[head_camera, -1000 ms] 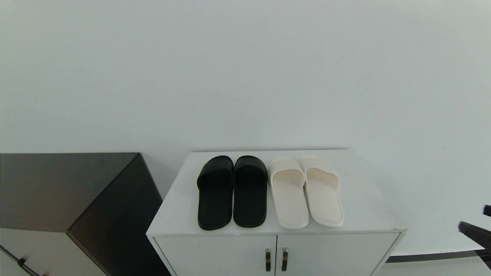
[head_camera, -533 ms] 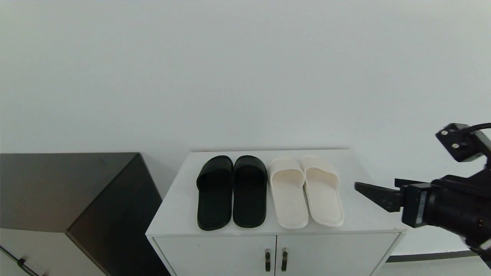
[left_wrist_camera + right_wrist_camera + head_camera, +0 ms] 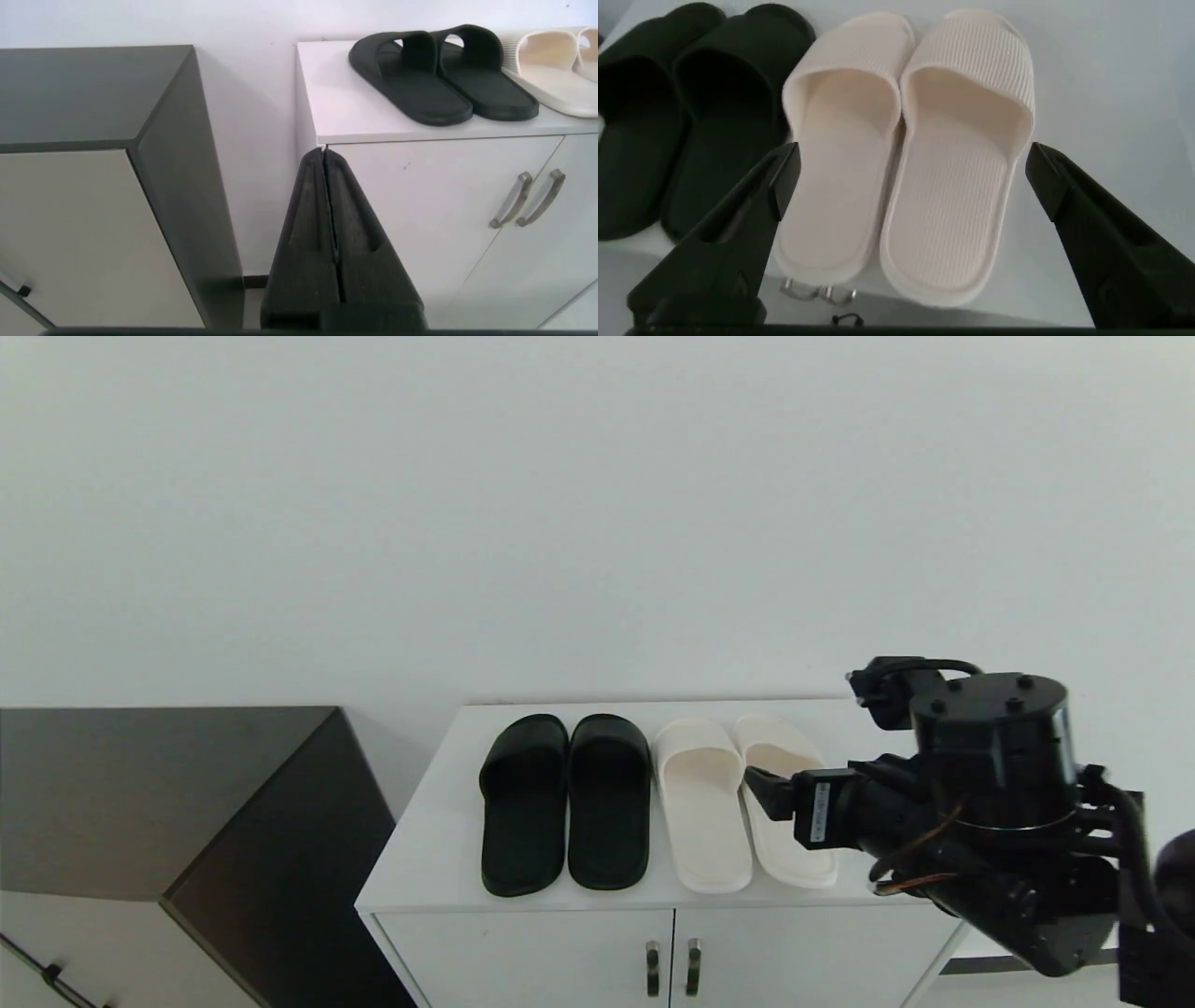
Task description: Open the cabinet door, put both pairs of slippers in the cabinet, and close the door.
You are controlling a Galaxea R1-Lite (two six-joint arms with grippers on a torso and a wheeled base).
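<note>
A black pair of slippers (image 3: pixel 565 803) and a cream pair of slippers (image 3: pixel 742 803) lie side by side on top of the white cabinet (image 3: pixel 429 840), toes toward the wall. Both cabinet doors are closed, their metal handles (image 3: pixel 672 968) meeting at the middle. My right gripper (image 3: pixel 770 793) hovers over the cream pair of slippers (image 3: pixel 915 121), open, its fingers (image 3: pixel 738 252) spread wider than both slippers, touching nothing. My left gripper (image 3: pixel 324 163) is shut and empty, low in front of the white cabinet's (image 3: pixel 420 187) left side, left of the handles (image 3: pixel 528 198).
A dark-topped cabinet (image 3: pixel 140 784) stands close to the left of the white one, with a narrow gap between them. A plain white wall rises right behind both. The white top has bare strips left of the black slippers and right of the cream ones.
My right arm has come in from the right edge and swung left until its open gripper hangs over the cream slippers. The slippers and doors have not moved.
</note>
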